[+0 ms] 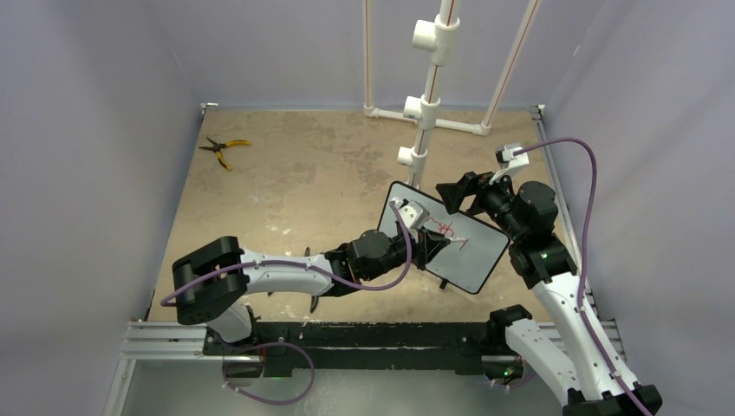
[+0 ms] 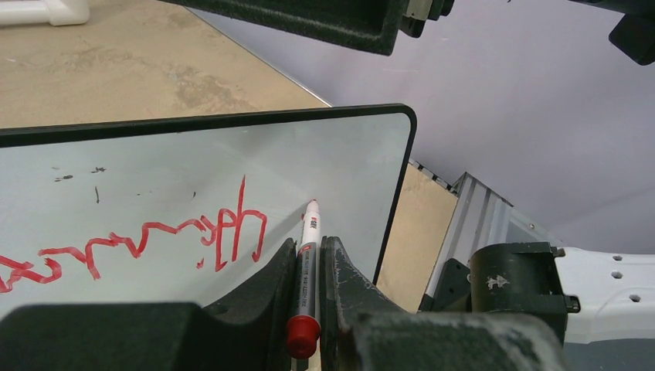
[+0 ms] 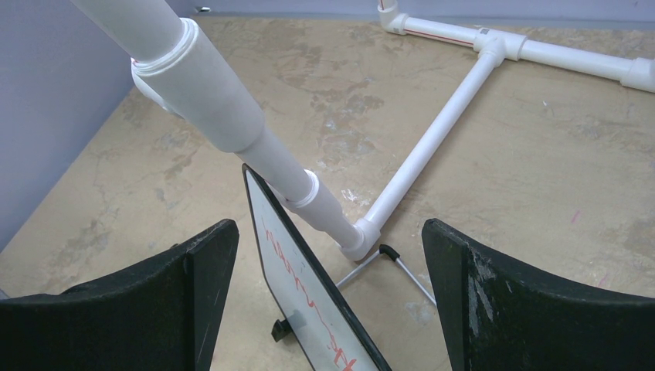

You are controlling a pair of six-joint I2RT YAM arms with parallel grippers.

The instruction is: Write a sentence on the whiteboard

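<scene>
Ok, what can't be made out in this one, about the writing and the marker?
- What the sentence says: too small in the top view; its start runs off the left edge of the left wrist view; the right wrist view sees the whiteboard nearly edge-on.
- Whether the marker tip touches the whiteboard: left wrist view, angle too shallow.
- The whiteboard's lower edge: left wrist view, covered by the left gripper.
</scene>
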